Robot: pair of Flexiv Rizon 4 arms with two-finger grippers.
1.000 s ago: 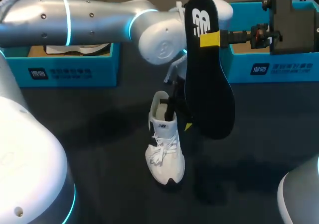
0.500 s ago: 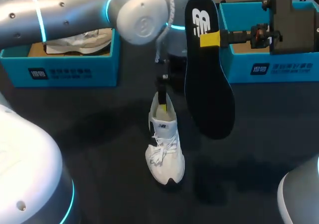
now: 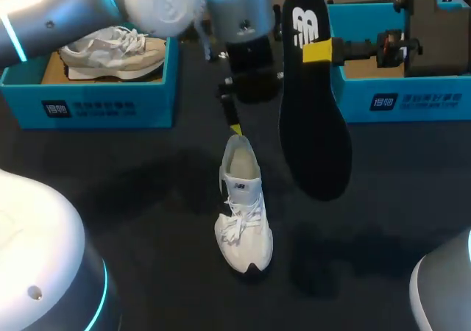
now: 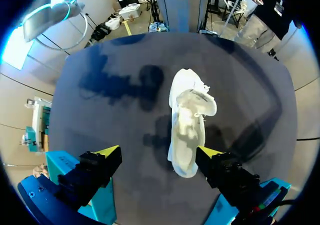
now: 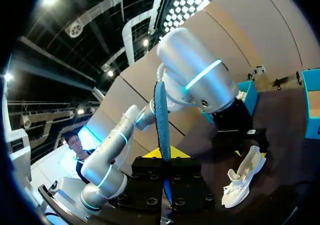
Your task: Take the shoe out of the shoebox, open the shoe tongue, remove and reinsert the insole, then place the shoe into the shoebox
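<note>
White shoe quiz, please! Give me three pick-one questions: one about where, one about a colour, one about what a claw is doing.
1. Where is the white shoe? A) in a box B) on the table C) in the air
2. What colour is the insole? A) black B) red C) green
3. The right claw is: A) open B) shut on the insole C) touching the shoe
Answers: B, it stands on the table; A, its face is black; B, its tips pinch it from both sides.
</note>
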